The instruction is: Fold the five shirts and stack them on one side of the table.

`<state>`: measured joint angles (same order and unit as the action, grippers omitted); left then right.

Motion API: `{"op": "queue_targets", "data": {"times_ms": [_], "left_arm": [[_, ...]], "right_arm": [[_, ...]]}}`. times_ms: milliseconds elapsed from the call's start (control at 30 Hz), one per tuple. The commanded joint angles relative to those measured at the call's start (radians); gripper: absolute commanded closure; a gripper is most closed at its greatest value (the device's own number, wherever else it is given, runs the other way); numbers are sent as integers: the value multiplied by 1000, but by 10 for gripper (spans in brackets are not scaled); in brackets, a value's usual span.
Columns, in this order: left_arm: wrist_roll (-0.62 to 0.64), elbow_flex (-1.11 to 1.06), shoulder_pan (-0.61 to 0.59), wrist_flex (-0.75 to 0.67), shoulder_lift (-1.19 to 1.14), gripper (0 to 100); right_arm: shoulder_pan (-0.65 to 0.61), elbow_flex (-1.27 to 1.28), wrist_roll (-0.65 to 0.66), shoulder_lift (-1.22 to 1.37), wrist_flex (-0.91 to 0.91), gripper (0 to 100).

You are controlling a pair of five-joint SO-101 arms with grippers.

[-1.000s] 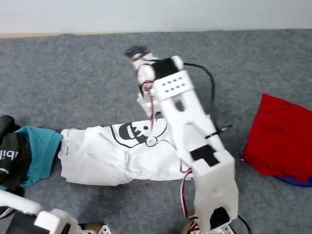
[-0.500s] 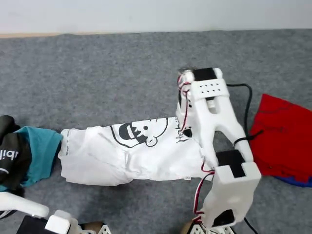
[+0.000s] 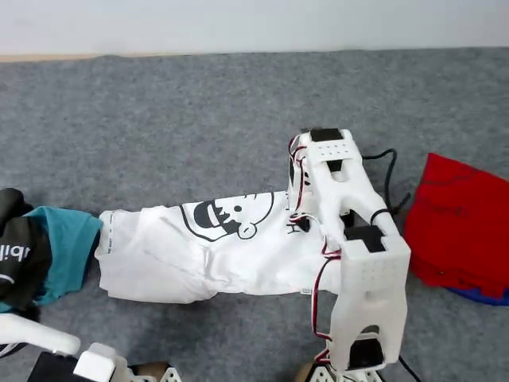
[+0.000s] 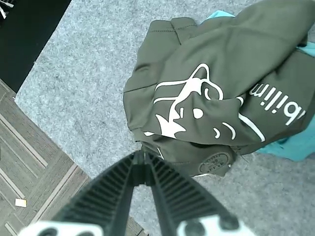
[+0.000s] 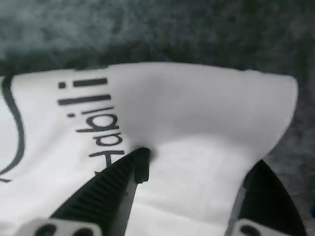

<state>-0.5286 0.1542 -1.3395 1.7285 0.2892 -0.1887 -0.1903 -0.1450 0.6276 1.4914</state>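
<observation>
Grey felt table cover (image 3: 159,103) spanned the whole high view. White shirt (image 3: 199,255) with a black cartoon print lay near mid-table, folded into a long, slightly rumpled strip. Right arm (image 3: 362,270) stood over the shirt's right end, wrist angled down onto the cloth. Red shirt (image 3: 461,223) sat folded at the right edge of the table, apart from the white one, with a bit of blue cloth (image 3: 477,296) poking out beneath its near corner. At the left edge, a dark shirt (image 4: 216,83) with white print was heaped on top of a teal shirt (image 3: 67,239); the teal one lay just beside the white shirt's left end. Part of the left arm (image 3: 40,338) showed at the near left corner.

Right gripper (image 5: 197,172) was spread wide over the white shirt's folded end, one fingertip (image 5: 140,164) pressed into the fabric by the black lettering, nothing pinched between the jaws. Left gripper (image 4: 144,162) had jaws closed together, empty, hanging above the table edge just beside the dark shirt's hem, not touching it.
</observation>
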Motion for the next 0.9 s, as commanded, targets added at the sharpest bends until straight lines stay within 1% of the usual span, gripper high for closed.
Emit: {"op": "queue_targets", "data": {"times_ms": [0,33,133,167,233,300,400,567,733,800,867], "left_arm": [[11,7,-5,25,37,992],[11,7,-5,25,37,992],[11,7,-5,25,37,992],[11,7,-5,25,37,992],[11,7,-5,25,37,992],[11,7,-5,25,37,992],[11,7,-5,25,37,992],[11,10,-3,25,37,992],[11,12,-2,25,37,992],[11,12,-3,25,37,992],[11,12,-5,26,37,992]], "right_arm": [[28,-23,-15,30,38,712],[30,-31,-14,33,50,756],[48,-40,-12,30,62,946],[59,-40,-8,28,58,996],[81,-38,32,25,64,972],[107,-37,83,24,65,992],[150,-43,130,22,88,988],[271,-75,247,21,139,988],[424,-239,411,22,202,988],[450,-315,473,25,252,989],[446,-364,519,27,305,989]]}}
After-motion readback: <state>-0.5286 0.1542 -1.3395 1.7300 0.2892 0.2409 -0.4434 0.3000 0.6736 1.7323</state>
